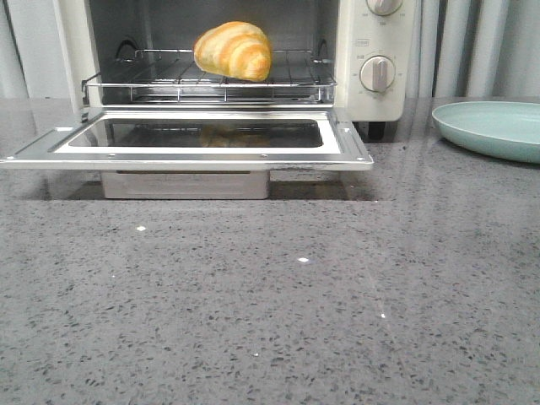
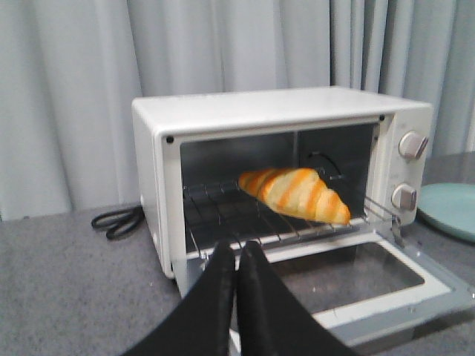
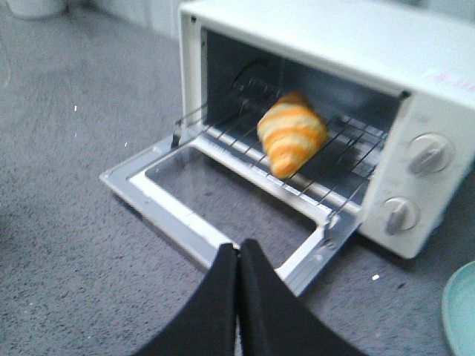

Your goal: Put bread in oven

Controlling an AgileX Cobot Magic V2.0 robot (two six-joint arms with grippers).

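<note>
The bread point(image 1: 234, 51) lies on the rack inside the oven point(image 2: 223, 111), so the job looks done, though the door point(image 1: 186, 139) hangs open. My left gripper point(image 2: 237, 256) and right gripper point(image 3: 238, 256) are both clenched on nothing.

Front view: low, near table level, facing forward into the oven point(image 1: 371, 59) close up. Left wrist view: raised, off the oven's left front corner, further back. Right wrist view: higher, angled down from its right front. Shared by all: open door point(image 1: 186, 139), wire rack point(image 2: 245, 215), bread point(image 3: 291, 133).
</note>
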